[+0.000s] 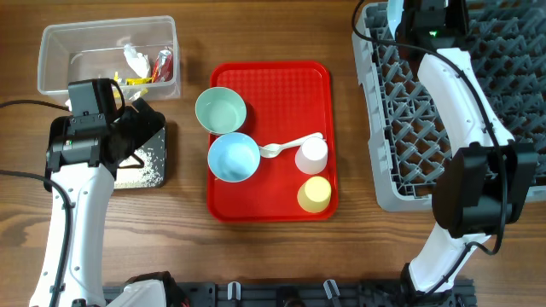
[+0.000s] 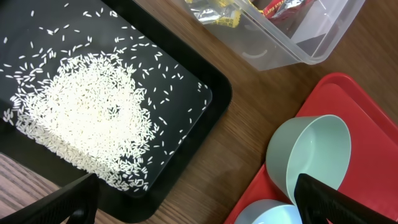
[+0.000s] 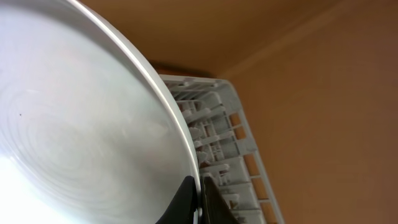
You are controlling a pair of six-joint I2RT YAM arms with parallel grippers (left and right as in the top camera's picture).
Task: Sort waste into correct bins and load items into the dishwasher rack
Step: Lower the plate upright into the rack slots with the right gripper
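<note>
My right gripper [image 3: 200,202] is shut on the rim of the pale blue plate [image 3: 81,124], held on edge over the far part of the grey dishwasher rack [image 1: 375,128]. My left gripper [image 2: 196,205] is open and empty above the black tray [image 2: 221,93], which holds loose rice [image 2: 93,118]. Wrappers [image 1: 162,61] and a tissue [image 1: 132,55] lie in the clear tub [image 1: 51,51]. On the red tray [image 1: 273,85] sit a mint bowl [image 1: 220,109], a blue bowl [image 1: 233,157], white cutlery [image 1: 286,147], a white cup [image 1: 312,155] and a yellow cup [image 1: 314,194].
The clear tub stands directly behind the black tray at the left. The red tray lies between the two arms, with a strip of bare wood on each side. A cardboard wall rises behind the rack [image 3: 217,118].
</note>
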